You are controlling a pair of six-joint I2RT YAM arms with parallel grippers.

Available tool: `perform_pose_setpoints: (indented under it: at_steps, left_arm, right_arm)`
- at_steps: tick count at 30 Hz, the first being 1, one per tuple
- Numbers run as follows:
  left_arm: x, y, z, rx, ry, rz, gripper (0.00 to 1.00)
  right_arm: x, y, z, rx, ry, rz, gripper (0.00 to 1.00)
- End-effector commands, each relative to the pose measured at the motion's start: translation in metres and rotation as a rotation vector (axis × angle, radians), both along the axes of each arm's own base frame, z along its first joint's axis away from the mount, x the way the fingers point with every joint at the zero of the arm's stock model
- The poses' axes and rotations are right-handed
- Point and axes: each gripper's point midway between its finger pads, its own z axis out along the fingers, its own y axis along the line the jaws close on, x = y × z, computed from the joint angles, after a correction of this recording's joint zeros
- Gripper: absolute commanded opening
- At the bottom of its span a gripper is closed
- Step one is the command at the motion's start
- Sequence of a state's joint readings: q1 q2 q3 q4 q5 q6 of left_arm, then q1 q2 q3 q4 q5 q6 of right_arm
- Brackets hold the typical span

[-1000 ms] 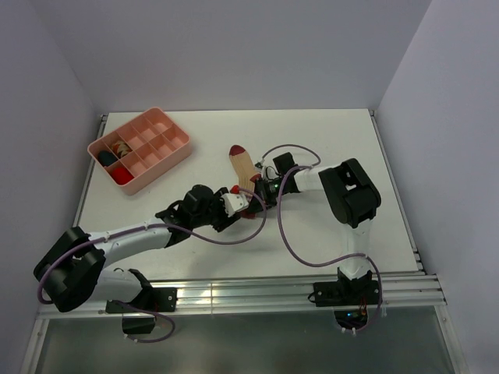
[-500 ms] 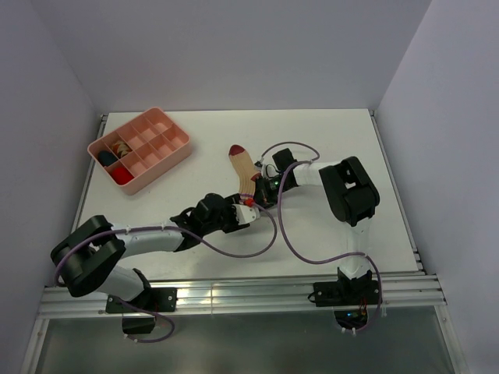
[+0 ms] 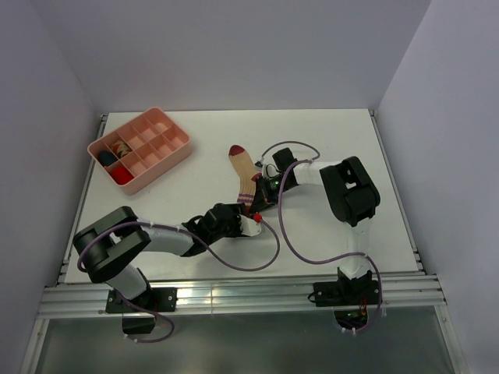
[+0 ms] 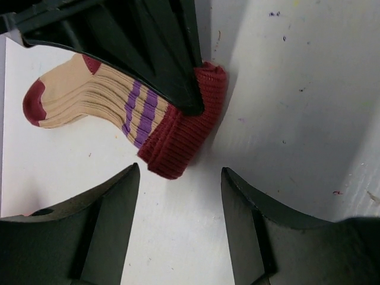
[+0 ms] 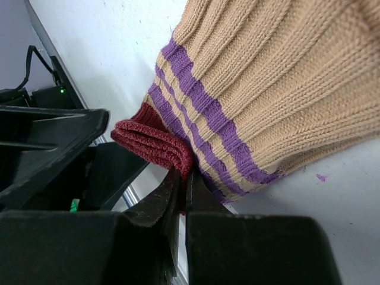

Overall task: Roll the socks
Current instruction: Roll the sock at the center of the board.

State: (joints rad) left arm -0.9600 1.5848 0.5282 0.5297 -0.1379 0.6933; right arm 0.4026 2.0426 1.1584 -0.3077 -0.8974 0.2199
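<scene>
One sock (image 3: pixel 246 173) lies flat mid-table: tan, with a dark red toe (image 3: pixel 236 150), purple stripes and a dark red cuff (image 4: pixel 184 138). My right gripper (image 5: pixel 183 176) is shut on the edge of that cuff, which is folded over in layers (image 5: pixel 153 142). In the top view the right gripper (image 3: pixel 262 199) sits at the sock's near end. My left gripper (image 4: pixel 181 173) stands open just short of the cuff, with bare table between its fingers (image 4: pixel 113 202). From above, the left gripper (image 3: pixel 248 222) is just in front of the right one. A second loose sock is out of view.
A pink compartment tray (image 3: pixel 168 154) stands at the back left, holding a dark bundle (image 3: pixel 105 158), a red bundle (image 3: pixel 122 176) and a patterned one (image 3: pixel 121 146). The right arm's purple cable (image 3: pixel 274 234) loops over the table near the left gripper.
My left gripper has come down toward the table, staying by the sock's cuff. The right gripper has kept its hold on the cuff and barely moved.
</scene>
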Motion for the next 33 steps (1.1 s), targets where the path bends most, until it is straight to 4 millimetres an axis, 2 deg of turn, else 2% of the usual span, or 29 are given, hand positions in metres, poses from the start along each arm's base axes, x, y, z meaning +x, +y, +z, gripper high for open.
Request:
perform_pose_setpoints:
  at_steps: [1, 4, 9, 13, 22, 33]
  left_arm:
    - [0.016, -0.013, 0.019, -0.025, -0.092, -0.008, 0.62]
    - [0.020, -0.015, 0.011, -0.002, -0.076, -0.012, 0.62]
    - [0.026, -0.019, 0.010, 0.009, -0.100, -0.017, 0.62]
    - [0.024, -0.020, -0.001, 0.042, -0.071, -0.031, 0.61]
    - [0.029, -0.005, -0.020, 0.135, 0.035, -0.022, 0.59]
    - [0.022, -0.005, -0.036, 0.197, 0.100, -0.058, 0.54]
  right_arm:
    - [0.006, -0.025, -0.025, -0.160, -0.054, -0.034, 0.00]
    - [0.005, -0.023, -0.023, -0.146, -0.052, -0.033, 0.00]
    - [0.005, -0.022, -0.023, -0.137, -0.049, -0.034, 0.00]
    - [0.005, -0.022, -0.024, -0.134, -0.045, -0.034, 0.00]
    - [0.006, -0.023, -0.021, -0.138, -0.052, -0.030, 0.00]
    - [0.006, -0.022, -0.018, -0.135, -0.057, -0.028, 0.00]
